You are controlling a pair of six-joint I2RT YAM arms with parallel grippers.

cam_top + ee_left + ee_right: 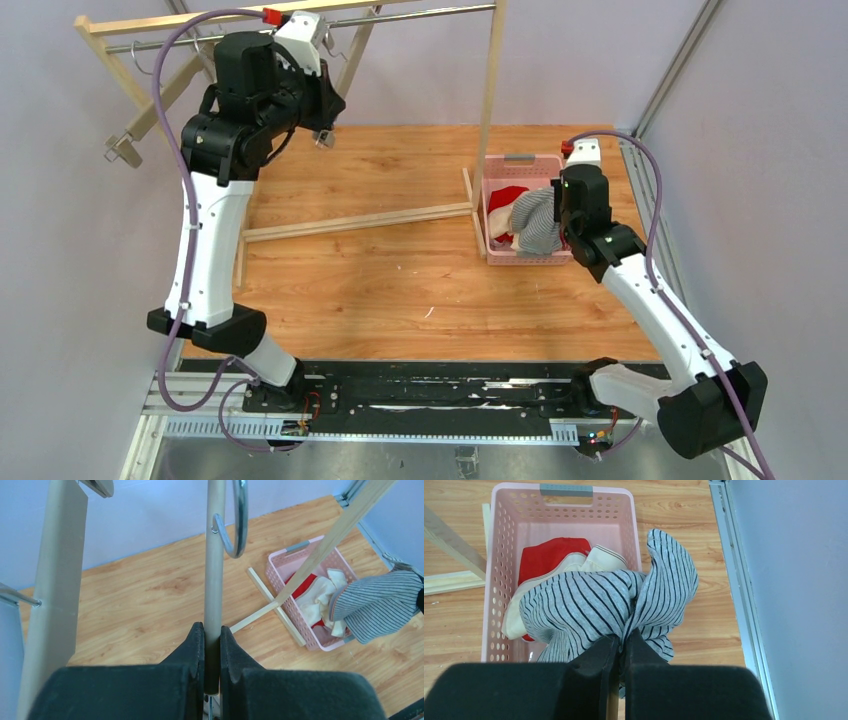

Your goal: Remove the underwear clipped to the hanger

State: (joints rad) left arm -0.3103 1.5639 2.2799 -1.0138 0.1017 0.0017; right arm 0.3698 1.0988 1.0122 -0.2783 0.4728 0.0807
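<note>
My right gripper (pixel 623 641) holds the pinstriped boxers (pixel 584 605) over the pink basket (pixel 494 555); my left gripper (pixel 212 630) is clamped on a grey rod (pixel 215 570).
I see the right fingers pinched narrow on a fold of the striped cloth, which drapes across the basket's right wall and partly covers the red pair (pixel 549 555) and the cream pair (pixel 605 557) lying inside. The left fingers are closed tight around the rod, a metal hook (pixel 243 510) just beside it, high up by the wooden rack (pixel 490 80) at the table's (pixel 400 280) far left.
</note>
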